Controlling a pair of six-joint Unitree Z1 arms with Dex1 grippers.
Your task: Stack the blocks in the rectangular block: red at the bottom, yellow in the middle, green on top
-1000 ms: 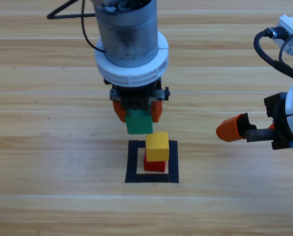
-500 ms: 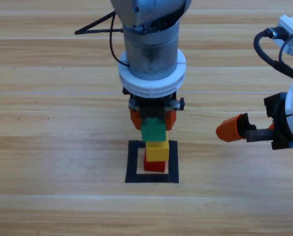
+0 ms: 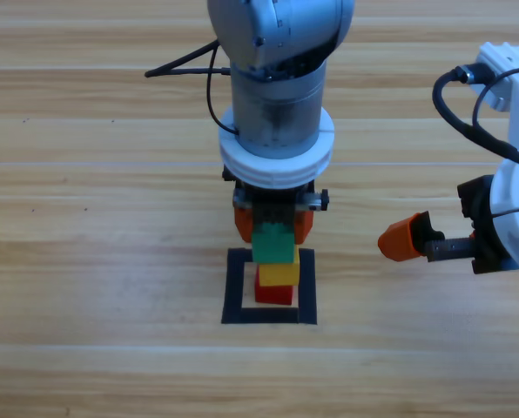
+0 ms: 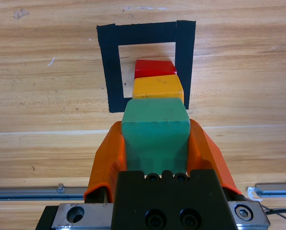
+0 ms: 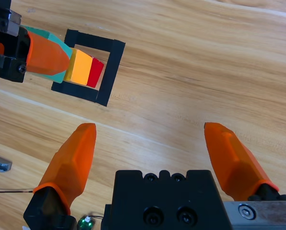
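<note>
Left gripper (image 3: 272, 228): reaching down from the desk's far edge over the middle of the desk; its 2 orange jaws are clamping the green cube (image 3: 273, 244) by its 2 sides.

Green cube: sitting directly over the yellow cube (image 3: 279, 275); whether they are touching cannot be told.

Yellow cube: resting on the red cube (image 3: 274, 294), 2 cubes making 1 column.

Red cube: standing on the desk inside the rectangular block (image 3: 232, 289), a dark tape outline lying at the desk's middle, nearer the front edge; the column is sitting toward the outline's right side.

Right gripper (image 3: 414, 241): waiting near the desk's right edge, well apart from the stack, its 2 jaws spread wide and holding nothing.
</note>
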